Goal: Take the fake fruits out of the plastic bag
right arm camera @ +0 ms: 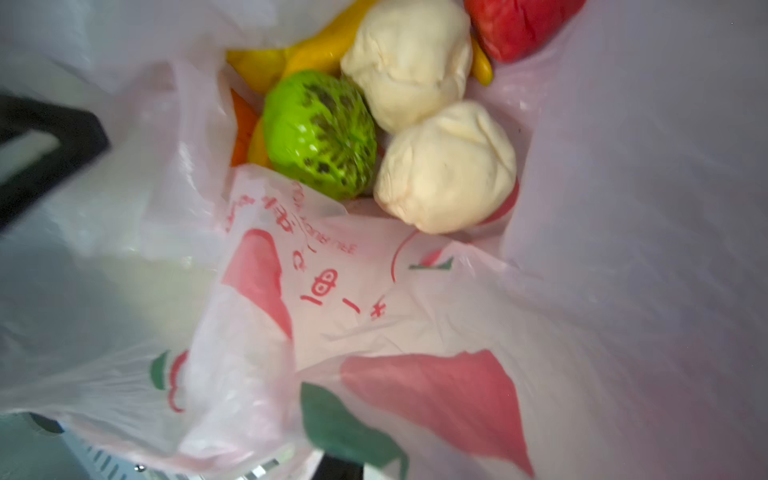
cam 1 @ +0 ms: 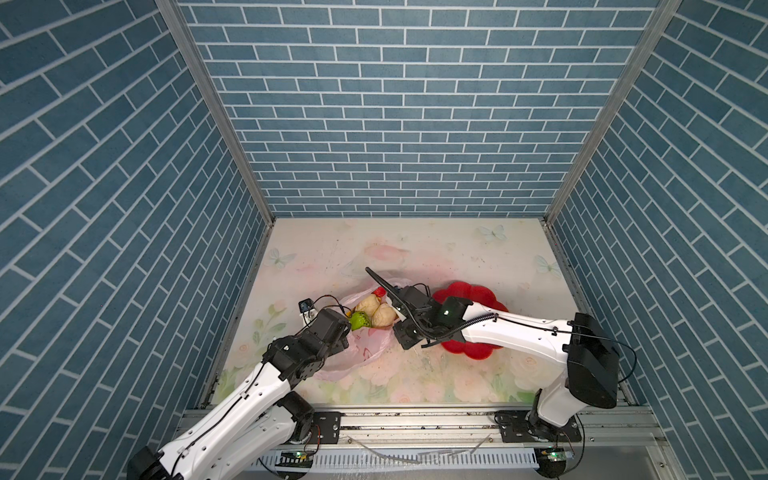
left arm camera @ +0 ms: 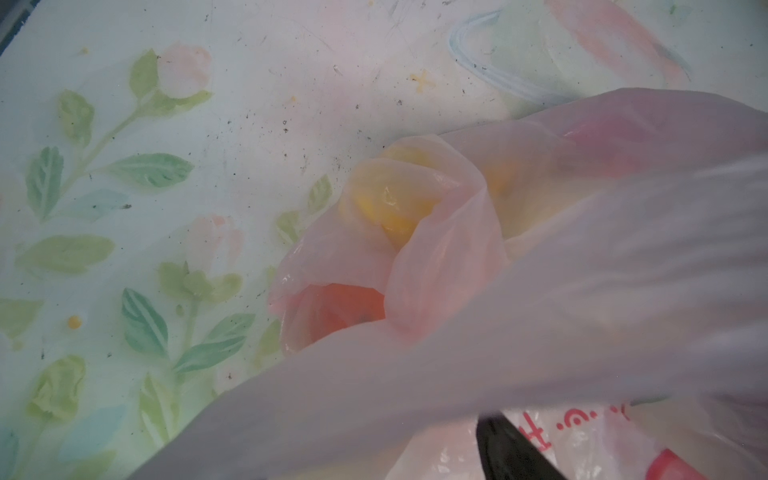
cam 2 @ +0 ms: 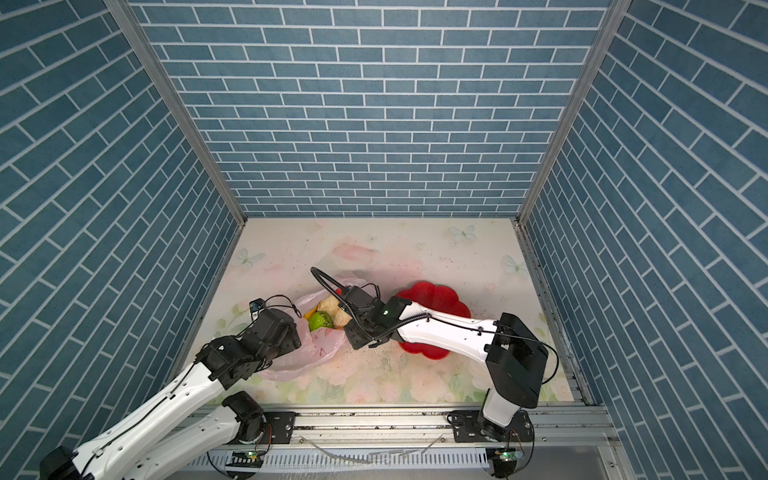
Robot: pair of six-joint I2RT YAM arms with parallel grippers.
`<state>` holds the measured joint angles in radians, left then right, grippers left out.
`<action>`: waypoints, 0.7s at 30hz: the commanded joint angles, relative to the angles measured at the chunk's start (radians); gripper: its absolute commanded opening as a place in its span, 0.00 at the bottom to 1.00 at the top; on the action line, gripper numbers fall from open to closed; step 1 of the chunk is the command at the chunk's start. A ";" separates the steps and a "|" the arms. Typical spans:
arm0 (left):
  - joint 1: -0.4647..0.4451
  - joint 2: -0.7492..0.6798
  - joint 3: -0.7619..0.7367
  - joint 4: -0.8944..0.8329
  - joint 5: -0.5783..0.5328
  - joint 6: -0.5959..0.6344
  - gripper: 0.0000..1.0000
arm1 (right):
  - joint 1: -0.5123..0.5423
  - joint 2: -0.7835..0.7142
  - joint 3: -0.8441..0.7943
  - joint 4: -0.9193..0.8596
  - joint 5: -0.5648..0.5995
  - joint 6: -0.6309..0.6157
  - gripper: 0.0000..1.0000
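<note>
The pink plastic bag [cam 1: 365,353] [cam 2: 307,353] lies left of centre with its mouth open upward. Inside show a green bumpy ball [cam 1: 359,321] [right arm camera: 320,137], two cream balls [right arm camera: 407,62] [right arm camera: 446,166], a red berry [right arm camera: 519,25], a yellow banana [right arm camera: 316,50] and an orange [right arm camera: 243,124]. Yellow [left arm camera: 386,199] and orange [left arm camera: 345,307] fruits show through the film. My left gripper [cam 1: 345,323] is at the mouth's left edge, open; one black finger [left arm camera: 511,449] shows and film hides the other. My right gripper [cam 1: 395,309] is at the right edge, its jaws covered by film.
A red flower-shaped plate [cam 1: 478,295] [cam 2: 436,295] lies right of the bag, partly under the right forearm. A black cable loop [cam 1: 378,278] rises behind the bag. Blue brick walls close in the floral table [cam 1: 457,257] on three sides; a metal rail [cam 1: 415,419] runs along the front.
</note>
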<state>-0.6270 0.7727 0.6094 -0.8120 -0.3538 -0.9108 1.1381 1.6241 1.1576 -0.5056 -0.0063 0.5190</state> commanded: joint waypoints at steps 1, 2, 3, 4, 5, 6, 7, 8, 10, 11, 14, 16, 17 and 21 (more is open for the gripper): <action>0.007 0.016 0.044 -0.001 -0.030 0.049 0.79 | 0.014 -0.058 -0.118 0.010 -0.017 0.083 0.26; 0.007 0.036 0.059 -0.010 -0.027 0.059 0.79 | 0.020 -0.076 -0.135 -0.002 -0.010 0.089 0.26; 0.007 0.052 0.067 -0.020 -0.022 0.064 0.79 | 0.028 -0.100 -0.143 -0.021 0.002 0.089 0.26; 0.007 0.060 0.066 -0.025 -0.018 0.064 0.79 | 0.033 -0.122 -0.142 -0.044 0.010 0.088 0.26; 0.006 0.060 0.055 -0.023 -0.010 0.061 0.79 | 0.044 -0.148 -0.134 -0.074 0.025 0.079 0.27; 0.006 0.052 0.042 -0.017 -0.002 0.053 0.79 | 0.053 -0.173 -0.119 -0.099 0.039 0.068 0.27; 0.006 0.038 0.026 -0.011 0.004 0.045 0.78 | 0.063 -0.200 -0.101 -0.129 0.055 0.054 0.28; 0.007 0.019 0.013 -0.008 0.006 0.036 0.78 | 0.071 -0.228 -0.075 -0.159 0.066 0.037 0.29; 0.006 -0.006 0.006 -0.001 -0.007 0.031 0.79 | 0.090 -0.270 -0.015 -0.222 0.082 0.005 0.29; 0.007 -0.008 0.017 0.000 -0.019 0.039 0.80 | 0.099 -0.286 0.021 -0.259 0.093 -0.011 0.30; 0.007 0.037 0.073 -0.015 -0.032 0.078 0.80 | 0.107 -0.316 0.125 -0.323 0.113 -0.045 0.31; 0.007 0.061 0.081 -0.020 -0.018 0.080 0.80 | 0.107 -0.313 0.181 -0.332 0.124 -0.070 0.32; 0.007 0.057 0.070 -0.011 -0.006 0.076 0.80 | 0.107 -0.306 0.196 -0.324 0.132 -0.084 0.32; 0.007 -0.006 0.020 0.010 0.009 0.041 0.80 | 0.103 -0.252 0.209 -0.272 0.148 -0.111 0.33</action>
<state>-0.6262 0.8047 0.6548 -0.7887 -0.3431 -0.8574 1.2419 1.3315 1.3373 -0.7628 0.0910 0.4603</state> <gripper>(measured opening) 0.802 0.333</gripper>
